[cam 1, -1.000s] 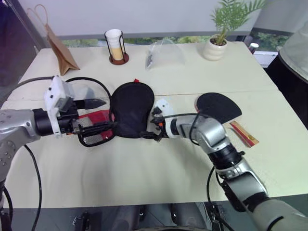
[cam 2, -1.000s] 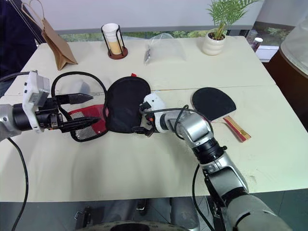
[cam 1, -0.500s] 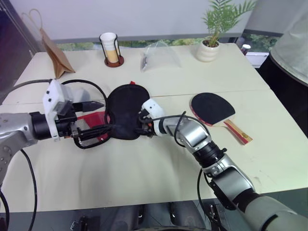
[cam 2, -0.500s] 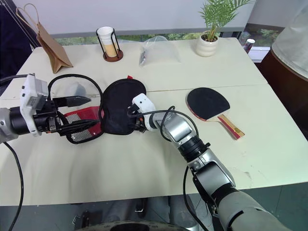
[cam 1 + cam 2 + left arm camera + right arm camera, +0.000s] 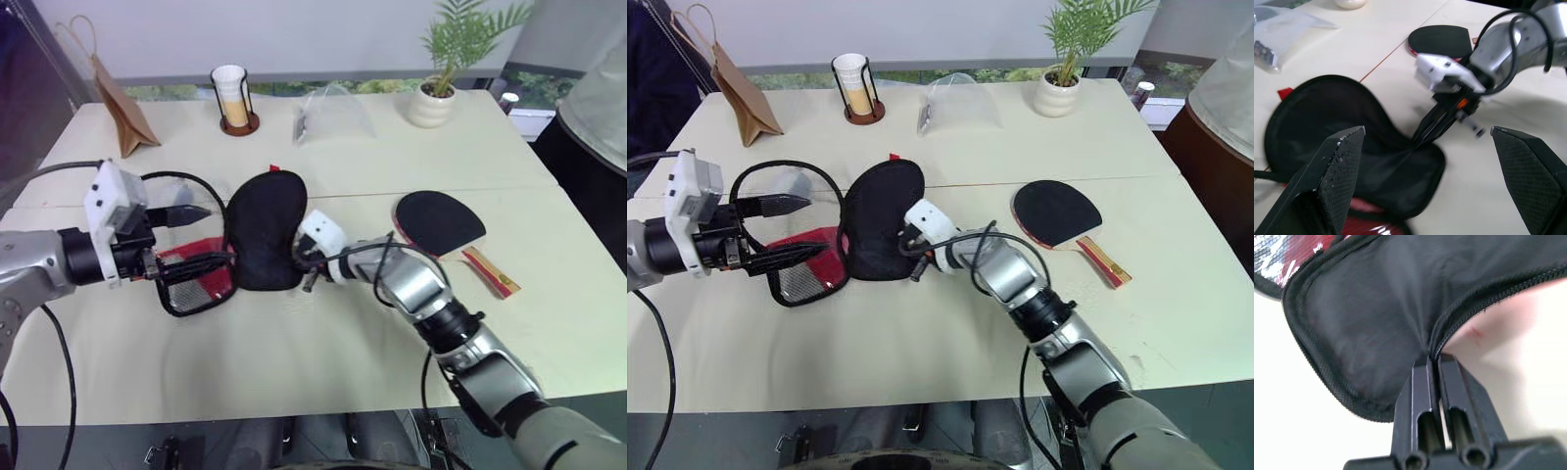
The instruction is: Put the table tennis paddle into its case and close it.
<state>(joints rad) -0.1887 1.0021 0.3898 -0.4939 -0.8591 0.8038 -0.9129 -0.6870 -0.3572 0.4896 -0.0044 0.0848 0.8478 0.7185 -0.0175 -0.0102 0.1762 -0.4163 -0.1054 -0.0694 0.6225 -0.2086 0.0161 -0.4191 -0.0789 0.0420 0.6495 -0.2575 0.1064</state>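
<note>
My right gripper point(image 5: 1432, 363) is closed on the zipper edge of the case point(image 5: 263, 233), at the narrow end of its black flap. In my right wrist view the two fingers stand pressed together with the zipper line between them. The case lies open on the bench point(image 5: 294, 343). Its black lining faces up, and its red and mesh half point(image 5: 194, 272) lies flat on the bench on the left side of the black flap.

My left gripper point(image 5: 191, 235) is wide open. It hovers at the left side of the case, above the red and mesh half, and holds nothing. One finger point(image 5: 1334, 161) and the other stand far apart in my left wrist view, and between them I see the black lining and my right gripper at the edge of the case.

The paddle point(image 5: 439, 221) lies flat on the bench, well to the right of the case, not inside it. Its black face is up and its handle point(image 5: 492, 272) points away from the case, toward the right edge of the bench.

Behind the case, at the far side of the bench, stand a paper bag point(image 5: 120, 98), a cup in a wire holder point(image 5: 233, 96), a clear plastic bag point(image 5: 331, 110) and a potted plant point(image 5: 439, 88).
</note>
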